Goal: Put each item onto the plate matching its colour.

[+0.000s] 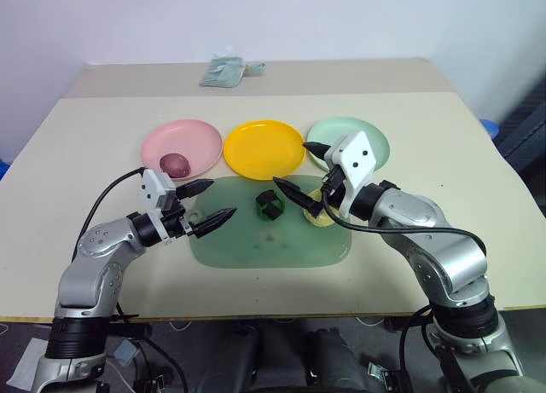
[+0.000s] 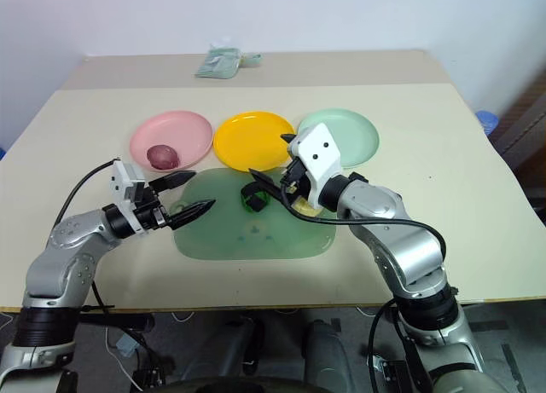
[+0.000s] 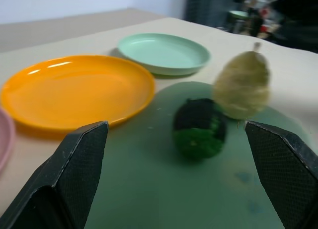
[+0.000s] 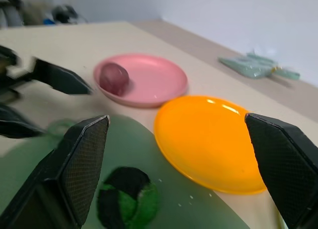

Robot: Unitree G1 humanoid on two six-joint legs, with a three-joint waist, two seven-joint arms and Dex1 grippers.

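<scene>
The round maroon toy (image 1: 174,164) sits on the pink plate (image 1: 205,142), while the left gripper (image 1: 213,202) and right gripper (image 1: 300,170) gape empty.

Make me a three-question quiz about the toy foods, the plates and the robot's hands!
1. Where is the round maroon toy food?
A. on the round pink plastic plate
B. on the yellow plate
C. on the mat

2. How many round plates are there?
A. two
B. three
C. four

3. How is the left hand?
A. open and empty
B. holding the green toy
C. holding a plate

Answers: 1 A, it sits inside the pink rim. 2 B, pink, bright yellow plate and mint green plate. 3 A, its black fingers stand apart with nothing between them.
</scene>
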